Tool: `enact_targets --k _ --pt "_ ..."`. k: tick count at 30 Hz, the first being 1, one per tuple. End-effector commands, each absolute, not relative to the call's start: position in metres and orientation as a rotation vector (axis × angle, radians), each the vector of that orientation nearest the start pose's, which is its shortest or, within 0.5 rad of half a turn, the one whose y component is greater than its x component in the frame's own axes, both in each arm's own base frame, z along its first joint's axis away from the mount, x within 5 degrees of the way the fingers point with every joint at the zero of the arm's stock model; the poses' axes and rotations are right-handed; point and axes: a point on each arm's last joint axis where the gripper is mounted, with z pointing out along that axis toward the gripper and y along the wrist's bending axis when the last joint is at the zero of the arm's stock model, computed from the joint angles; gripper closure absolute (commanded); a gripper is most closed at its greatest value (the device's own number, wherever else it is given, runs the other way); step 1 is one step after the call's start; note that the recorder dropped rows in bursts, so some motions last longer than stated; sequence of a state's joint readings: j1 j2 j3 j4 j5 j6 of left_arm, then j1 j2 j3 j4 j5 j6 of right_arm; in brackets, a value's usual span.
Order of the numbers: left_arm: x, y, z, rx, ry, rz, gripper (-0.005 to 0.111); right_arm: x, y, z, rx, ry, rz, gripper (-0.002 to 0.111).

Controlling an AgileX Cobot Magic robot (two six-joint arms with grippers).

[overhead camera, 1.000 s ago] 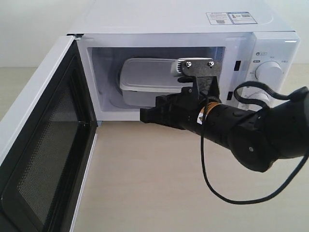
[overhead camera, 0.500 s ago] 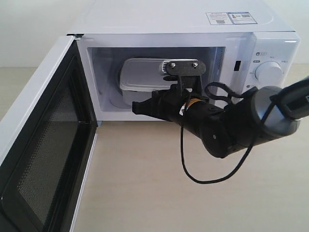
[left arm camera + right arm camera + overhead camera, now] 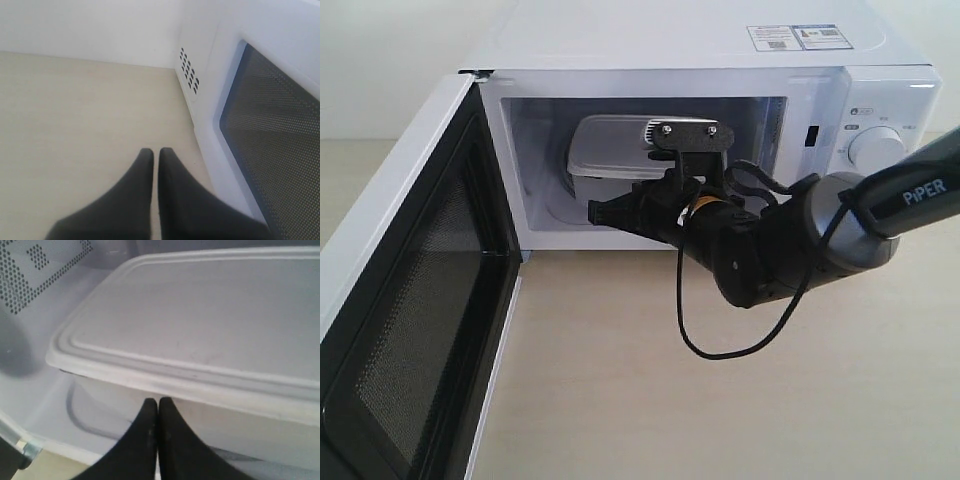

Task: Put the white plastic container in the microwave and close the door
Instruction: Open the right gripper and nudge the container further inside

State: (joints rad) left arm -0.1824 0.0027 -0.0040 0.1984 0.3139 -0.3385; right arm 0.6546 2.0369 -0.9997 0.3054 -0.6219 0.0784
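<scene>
Inside, the white plastic container (image 3: 615, 160) sits in the cavity of the microwave (image 3: 670, 40), towards its left and rear, lid on, with its long axis running across the opening from side to side. The right gripper (image 3: 158, 402) reaches into the mouth of the cavity with its two black fingers pressed together and nothing between them. The tips point at the container's near long wall, just under the lid's lip. Whether they touch the plastic cannot be told from the wrist view. The container lies straight ahead of that gripper and deeper in.

The door (image 3: 410, 300) stands swung wide on its left hinge, with its mesh window facing the cavity. The left gripper (image 3: 156, 152) is also clenched empty, well above the table (image 3: 620, 380) and just beside the door's outer face, well apart from the container. By my reading the placing is done and the closing is what is left. The left arm is the nearer one to push the door. The right arm crosses the opening, so it would have to clear out first or the door would strike it.
</scene>
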Motion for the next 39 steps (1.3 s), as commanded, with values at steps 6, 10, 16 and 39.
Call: enact_targets --k 6,10,16,39 --pt "0.054 -0.004 0.185 -0.030 1.796 -0.194 0.102 0.344 0.237 0.146 -0.192 1.886 0.450 0.108" --pt "0.054 -0.004 0.185 -0.030 1.796 -0.194 0.102 0.344 0.237 0.147 -0.198 1.879 0.442 0.108" --pt "0.054 -0.004 0.185 -0.030 1.796 -0.194 0.102 0.343 0.237 0.144 -0.201 1.915 0.443 0.108" --pt "0.054 -0.004 0.185 -0.030 1.796 -0.194 0.102 0.303 0.217 0.177 -0.305 2.126 0.443 0.108"
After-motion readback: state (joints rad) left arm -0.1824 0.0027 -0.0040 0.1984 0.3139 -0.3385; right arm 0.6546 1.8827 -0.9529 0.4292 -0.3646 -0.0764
